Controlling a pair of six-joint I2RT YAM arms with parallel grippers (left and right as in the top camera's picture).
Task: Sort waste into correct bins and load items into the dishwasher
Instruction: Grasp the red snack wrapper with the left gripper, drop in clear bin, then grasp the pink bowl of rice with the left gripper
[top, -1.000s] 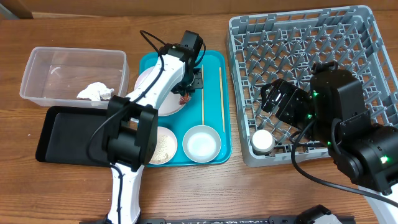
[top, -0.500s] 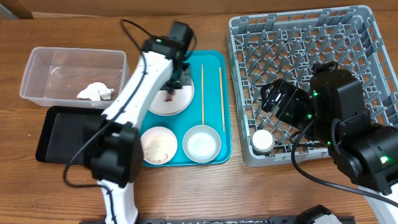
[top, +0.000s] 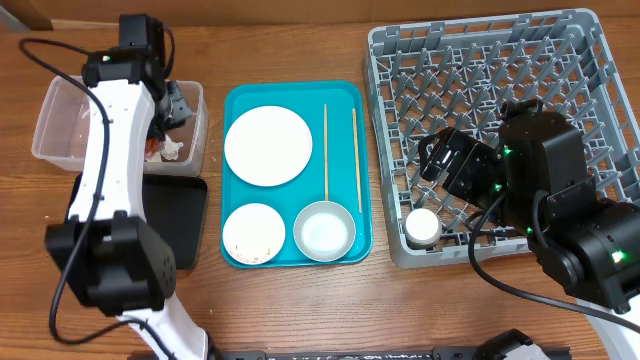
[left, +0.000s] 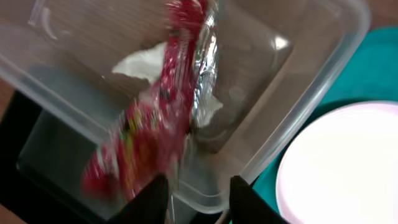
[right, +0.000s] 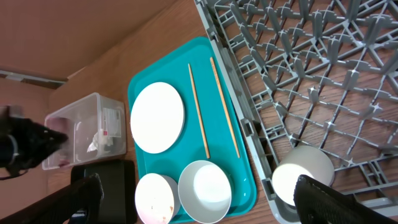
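Note:
My left gripper (top: 172, 108) (left: 200, 200) hangs over the right end of the clear tub (top: 62, 122) (left: 323, 81) with its fingers apart. The red snack wrapper (left: 168, 106) (top: 152, 148) is a blur falling towards the tub, just beyond the fingers, above the white tissue (left: 140, 62) (top: 176, 150). The black tray (top: 178, 215) lies in front of the tub. The large plate (top: 268, 146), the small plate with rice (top: 252, 233), the bowl (top: 323, 231) and two chopsticks (top: 326, 150) lie on the teal tray. My right gripper (top: 448, 165) (right: 217, 202) is open and empty over the grey dish rack (top: 480, 60), near the cup (top: 422, 226) (right: 301, 176).
The teal tray (top: 240, 100) sits between the tub and the rack. The right arm's body covers the rack's front right part. Bare wooden table lies along the front edge (top: 330, 300).
My left arm swung left from the large plate to the clear tub, carrying the red wrapper, which is now falling towards the tub. The right arm has not moved.

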